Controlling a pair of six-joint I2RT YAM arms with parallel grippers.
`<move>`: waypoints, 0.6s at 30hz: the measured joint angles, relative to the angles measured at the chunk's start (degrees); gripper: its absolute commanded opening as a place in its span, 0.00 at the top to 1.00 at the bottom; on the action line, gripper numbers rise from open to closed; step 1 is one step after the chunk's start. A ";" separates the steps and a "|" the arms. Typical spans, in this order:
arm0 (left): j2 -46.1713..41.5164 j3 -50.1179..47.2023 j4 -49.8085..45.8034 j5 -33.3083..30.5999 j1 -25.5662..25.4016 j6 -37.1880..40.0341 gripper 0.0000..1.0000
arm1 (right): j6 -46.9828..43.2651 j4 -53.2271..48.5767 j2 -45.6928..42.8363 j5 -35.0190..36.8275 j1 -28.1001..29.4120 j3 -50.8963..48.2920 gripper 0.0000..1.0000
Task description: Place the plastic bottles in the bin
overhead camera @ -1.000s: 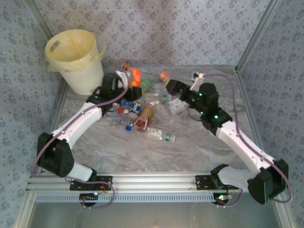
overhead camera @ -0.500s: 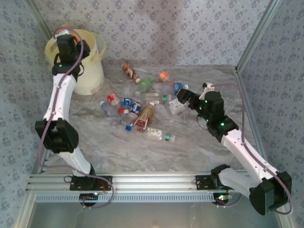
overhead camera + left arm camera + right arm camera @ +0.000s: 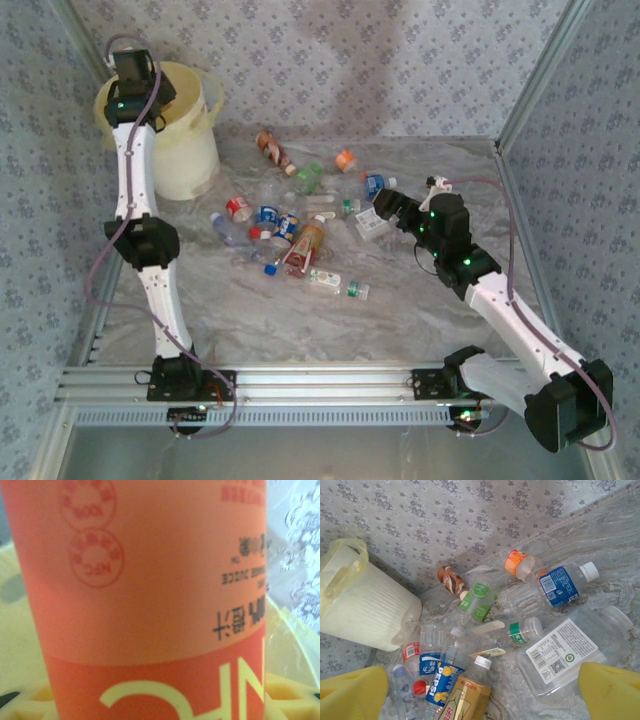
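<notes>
Our left gripper (image 3: 135,82) hangs over the bin (image 3: 190,150) at the upper left of the overhead frame. It grasps an orange NFC juice bottle (image 3: 145,595) across its labelled body, and in the left wrist view the bin's pale yellow wall lies blurred behind the bottle. We cannot make out what lies inside the bin. Our right gripper (image 3: 385,207) is released, jaws spread wide, above the pile of plastic bottles (image 3: 290,235) in the middle of the worktop (image 3: 400,320). In the right wrist view, 2 candidates lie low in the frame: a flat clear bottle with a QR-code label (image 3: 565,652) at lower right and a Pepsi bottle (image 3: 437,680) at lower left. We judge these bottles empty, light, thin-walled and slick, apt to roll or crumple. A hold square across the labelled mid-body, or at the stiffer neck under the cap, looks safest.
</notes>
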 measured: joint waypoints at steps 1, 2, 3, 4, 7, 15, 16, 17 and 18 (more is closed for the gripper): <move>0.96 1.33 -1.88 1.07 -0.02 -0.09 0.36 | -0.02 0.00 0.15 0.09 0.00 0.00 0.00; 1.51 1.84 -3.58 2.49 -0.02 -0.31 0.36 | -0.02 0.00 0.37 0.11 0.00 0.00 0.00; 1.77 1.84 -4.79 3.76 -0.02 -0.59 0.35 | -0.02 0.00 0.63 0.11 0.00 0.00 0.00; 2.03 1.84 -5.99 5.51 -0.02 -0.90 0.34 | -0.02 0.00 0.92 0.11 0.00 0.00 0.00; 2.29 1.79 -7.76 9.60 -0.11 -1.53 0.31 | -0.02 -0.02 1.62 0.11 0.00 0.00 0.00; 2.27 1.79 -7.96 15.76 -0.24 -2.54 0.14 | -0.02 -0.04 1.84 0.09 0.00 0.00 0.00; 2.27 1.79 -7.98 15.89 -0.22 -2.64 0.13 | -0.02 -0.13 1.84 0.09 0.00 0.00 0.00; 2.23 1.79 -8.11 15.89 -0.17 -2.64 0.12 | -0.11 -0.31 1.84 0.07 -0.02 -0.02 0.00; 2.10 1.79 -8.39 15.85 -0.04 -2.64 0.11 | -0.24 -0.39 1.84 0.09 -0.02 -0.13 0.00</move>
